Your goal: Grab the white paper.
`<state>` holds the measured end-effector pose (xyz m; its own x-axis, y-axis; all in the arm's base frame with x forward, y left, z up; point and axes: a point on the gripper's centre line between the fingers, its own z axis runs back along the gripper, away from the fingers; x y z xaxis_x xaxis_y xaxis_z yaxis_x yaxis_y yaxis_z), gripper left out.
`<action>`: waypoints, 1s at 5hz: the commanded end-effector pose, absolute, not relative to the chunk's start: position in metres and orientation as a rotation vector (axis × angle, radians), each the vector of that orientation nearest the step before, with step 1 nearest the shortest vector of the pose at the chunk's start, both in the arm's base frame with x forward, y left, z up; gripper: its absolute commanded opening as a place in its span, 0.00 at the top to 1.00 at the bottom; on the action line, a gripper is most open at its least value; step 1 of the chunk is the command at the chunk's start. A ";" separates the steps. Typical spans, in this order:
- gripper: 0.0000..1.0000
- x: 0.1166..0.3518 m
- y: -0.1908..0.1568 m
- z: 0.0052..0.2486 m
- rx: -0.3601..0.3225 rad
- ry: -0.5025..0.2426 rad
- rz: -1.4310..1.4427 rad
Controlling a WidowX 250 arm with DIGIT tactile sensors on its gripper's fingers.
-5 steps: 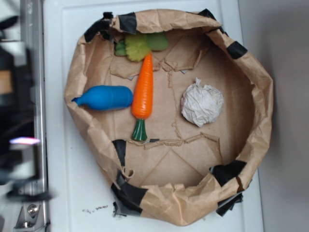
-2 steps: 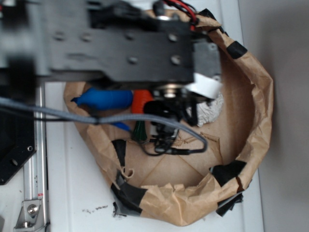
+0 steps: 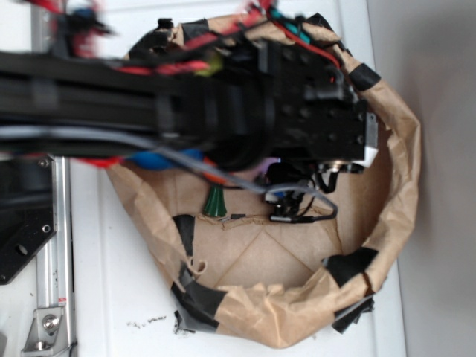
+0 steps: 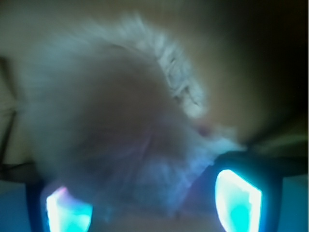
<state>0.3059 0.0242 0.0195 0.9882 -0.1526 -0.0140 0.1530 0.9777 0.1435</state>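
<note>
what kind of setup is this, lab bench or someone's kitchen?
Likely a lab bench: a makeshift brown paper wall patched with black tape rings a toy pen on a white board, and a metal rail runs beside it.

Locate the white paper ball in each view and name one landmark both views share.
Exterior: not visible; the arm covers the spot inside the brown paper wall.
Wrist: the white paper fills the centre as a blur, between the glowing fingers.
Shared landmark: the brown paper floor, tan behind the ball.
</note>
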 end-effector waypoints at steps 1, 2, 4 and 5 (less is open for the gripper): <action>1.00 0.309 0.043 0.003 0.100 0.000 -0.097; 1.00 0.302 0.044 0.034 0.018 -0.028 -0.114; 1.00 0.258 0.030 0.132 -0.002 -0.182 -0.145; 1.00 0.243 0.015 0.155 -0.032 -0.216 -0.193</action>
